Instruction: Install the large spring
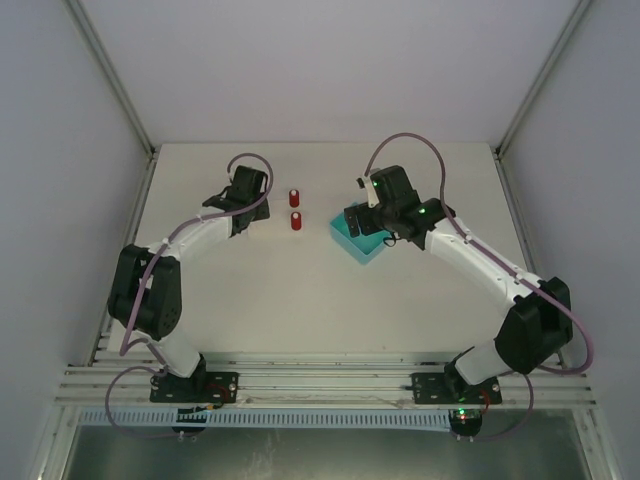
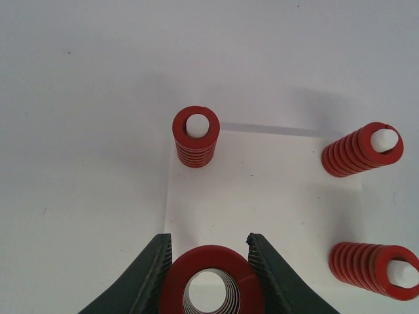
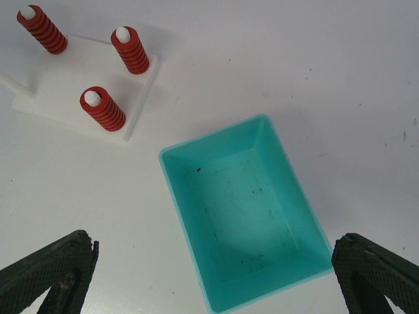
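Alignment matters: my left gripper (image 2: 209, 243) pinches the large spring (image 2: 213, 258) over the white plate (image 2: 262, 196), so I should centre its bore on the free peg and lower it straight; my right gripper (image 3: 213, 252) hangs spread.

The left arm (image 1: 205, 240) and right arm (image 1: 480, 262) share one build: white tubular links set between bulky black joint housings, standing on black base plates (image 1: 195, 385). Mauve cables (image 1: 404, 136) loop along each arm. Small green lights (image 1: 422, 210) glow on the right arm's black housings. The fingers (image 3: 51, 275) are dark, with finely cross-hatched faces.
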`<action>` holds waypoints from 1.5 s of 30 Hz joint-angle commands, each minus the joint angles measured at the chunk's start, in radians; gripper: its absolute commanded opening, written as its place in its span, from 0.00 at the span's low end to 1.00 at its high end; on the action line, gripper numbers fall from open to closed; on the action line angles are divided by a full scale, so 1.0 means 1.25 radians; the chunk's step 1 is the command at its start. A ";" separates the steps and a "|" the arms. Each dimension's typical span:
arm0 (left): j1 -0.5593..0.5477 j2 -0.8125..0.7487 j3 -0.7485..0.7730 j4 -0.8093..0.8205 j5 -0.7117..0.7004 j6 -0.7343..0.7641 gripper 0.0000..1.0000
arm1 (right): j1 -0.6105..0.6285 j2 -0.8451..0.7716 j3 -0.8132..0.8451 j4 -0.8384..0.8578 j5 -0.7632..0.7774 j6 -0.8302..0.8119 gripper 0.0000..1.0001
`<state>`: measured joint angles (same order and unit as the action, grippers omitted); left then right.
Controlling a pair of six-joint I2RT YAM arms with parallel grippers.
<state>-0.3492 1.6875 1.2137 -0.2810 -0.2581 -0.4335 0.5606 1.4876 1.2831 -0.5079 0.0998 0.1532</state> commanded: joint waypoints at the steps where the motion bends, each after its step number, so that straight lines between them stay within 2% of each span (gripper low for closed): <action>1: -0.001 -0.005 -0.010 0.030 -0.039 0.027 0.00 | -0.003 0.003 0.021 -0.017 0.008 -0.005 0.99; 15: -0.002 0.038 -0.023 0.060 -0.042 0.034 0.00 | -0.008 -0.010 0.017 -0.024 0.018 -0.017 0.99; 25: -0.001 0.072 -0.034 0.066 -0.053 0.025 0.05 | -0.014 -0.009 0.025 -0.036 0.016 -0.037 0.99; 34: -0.001 0.067 -0.038 0.061 -0.049 0.014 0.36 | -0.018 -0.008 0.009 -0.020 0.013 -0.027 0.99; 42: -0.002 0.017 -0.048 0.050 -0.040 0.019 0.47 | -0.029 -0.046 -0.041 0.070 0.094 0.019 0.99; 45: -0.001 -0.010 -0.041 0.050 -0.032 0.026 0.50 | -0.032 -0.059 -0.057 0.102 0.174 0.028 0.99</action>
<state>-0.3489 1.7298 1.1561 -0.2081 -0.3065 -0.4145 0.5301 1.4609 1.2350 -0.4576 0.1837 0.1539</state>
